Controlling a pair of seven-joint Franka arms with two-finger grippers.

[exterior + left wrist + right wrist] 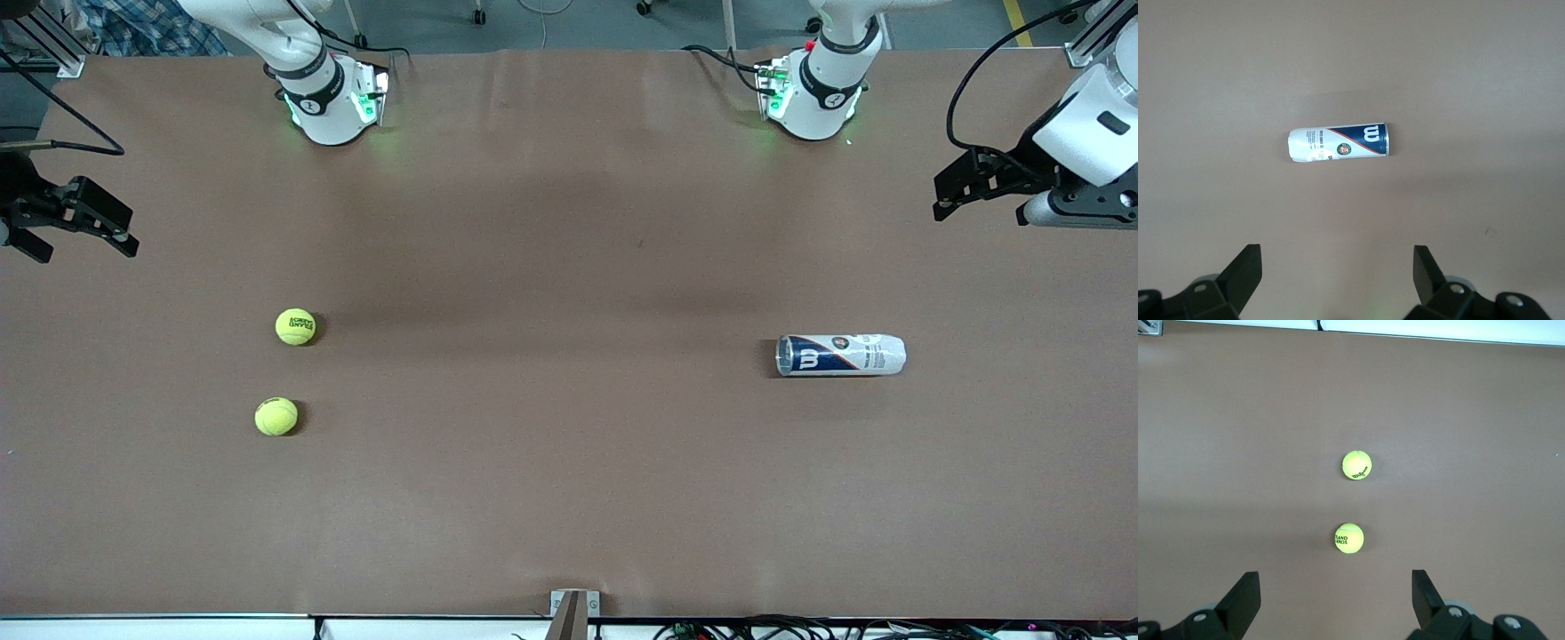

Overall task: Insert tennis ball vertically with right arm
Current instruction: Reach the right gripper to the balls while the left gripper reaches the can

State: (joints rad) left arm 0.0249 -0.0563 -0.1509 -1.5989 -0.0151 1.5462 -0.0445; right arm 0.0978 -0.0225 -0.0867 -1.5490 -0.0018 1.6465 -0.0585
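Front view shows you two tennis balls [295, 326] [276, 416] toward the right arm's end, the can [841, 355] lying sideways, apparently needing uprighting, while the right gripper [76, 229] and left gripper [978, 185] wait spread wide, empty.

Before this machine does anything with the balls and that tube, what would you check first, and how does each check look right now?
1. Right tool open and holding nothing: ok.
2. Left tool open and holding nothing, waiting at its end of the table: ok.
3. Two tennis balls lie free at the right arm's end: ok.
4. Ball can upright for vertical insertion: not ok, it lies on its side.
5. Can's mouth uncapped: cannot tell.
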